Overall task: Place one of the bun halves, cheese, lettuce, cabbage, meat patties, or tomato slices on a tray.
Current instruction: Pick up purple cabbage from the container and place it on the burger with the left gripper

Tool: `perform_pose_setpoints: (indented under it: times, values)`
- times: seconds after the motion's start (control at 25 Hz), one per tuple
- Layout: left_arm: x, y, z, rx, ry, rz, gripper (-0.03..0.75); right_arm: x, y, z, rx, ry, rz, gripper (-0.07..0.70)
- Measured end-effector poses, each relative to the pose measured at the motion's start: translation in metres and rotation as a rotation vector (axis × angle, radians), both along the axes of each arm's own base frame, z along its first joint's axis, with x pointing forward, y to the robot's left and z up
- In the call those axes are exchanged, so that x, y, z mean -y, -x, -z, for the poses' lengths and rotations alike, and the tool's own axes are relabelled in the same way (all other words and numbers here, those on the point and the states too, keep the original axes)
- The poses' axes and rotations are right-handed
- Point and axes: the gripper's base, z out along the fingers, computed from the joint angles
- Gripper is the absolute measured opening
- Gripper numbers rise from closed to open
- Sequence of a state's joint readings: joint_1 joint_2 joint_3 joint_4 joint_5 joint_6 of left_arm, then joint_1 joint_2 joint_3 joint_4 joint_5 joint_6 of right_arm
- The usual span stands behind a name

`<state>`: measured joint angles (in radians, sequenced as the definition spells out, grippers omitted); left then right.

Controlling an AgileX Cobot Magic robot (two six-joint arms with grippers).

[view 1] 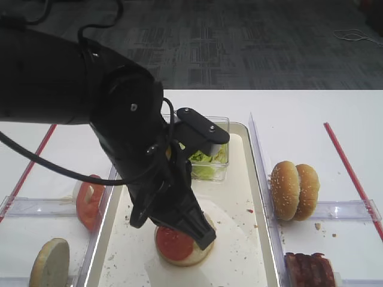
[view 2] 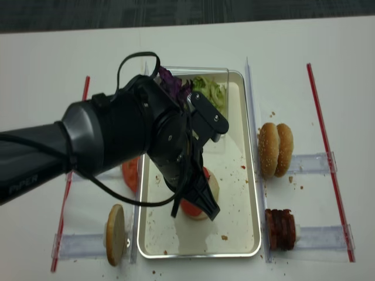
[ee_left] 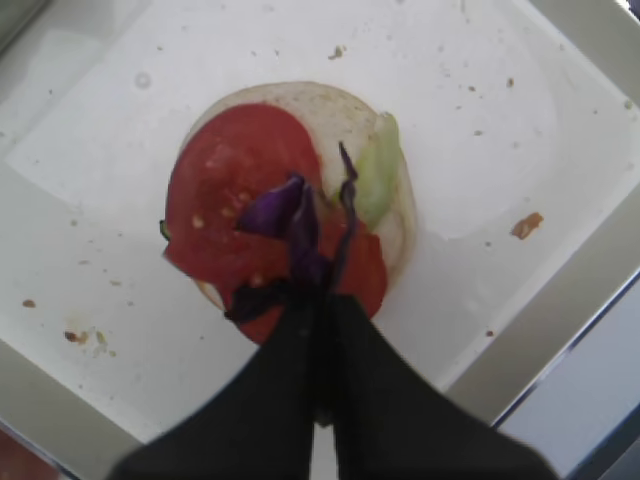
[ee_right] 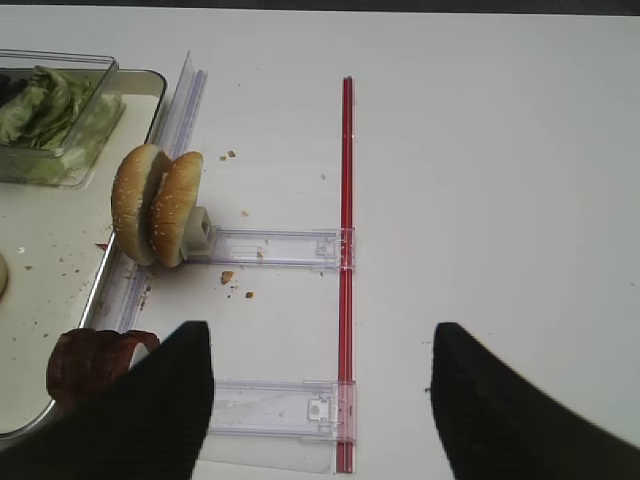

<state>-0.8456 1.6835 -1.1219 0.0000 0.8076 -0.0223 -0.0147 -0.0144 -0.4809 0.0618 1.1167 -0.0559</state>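
While I looked down through the left wrist camera, the left gripper had its fingers pressed together on one tuft of purple cabbage, which hung just above the food in the tray; below it lay one bun half, cut face up, with two overlapping tomato slices on it and one small piece of pale green lettuce at the slices' right edge; I could not tell whether the cabbage touched the tomato. From the high view I counted one clear tub of lettuce at the far end of the tray, near the left arm; left of the tray stood more tomato slices, whose number I could not make out, and one more bun half on edge, nearer to me; right of the tray two bun halves stood on edge, touching each other, and the meat patties stood nearer to me, too close-packed to count. The right gripper hung over bare table right of the tray, its two fingers wide apart and holding nothing; one red strip ran beneath it.
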Motion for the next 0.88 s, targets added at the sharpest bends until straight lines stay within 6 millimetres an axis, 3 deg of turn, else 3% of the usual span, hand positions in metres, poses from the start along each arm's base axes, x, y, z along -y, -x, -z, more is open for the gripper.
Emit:
perform_pose_setpoints:
  times: [0.44,0.88]
  values:
    - [0.008,-0.007,0.021,-0.007,-0.017,0.002,0.022,0.000,0.000,0.000,0.000,0.000,0.000,0.506]
    - [0.007,-0.011,0.022,0.034,-0.028,-0.010,0.022,0.000,0.000,0.000,0.000,0.002,-0.001,0.506]
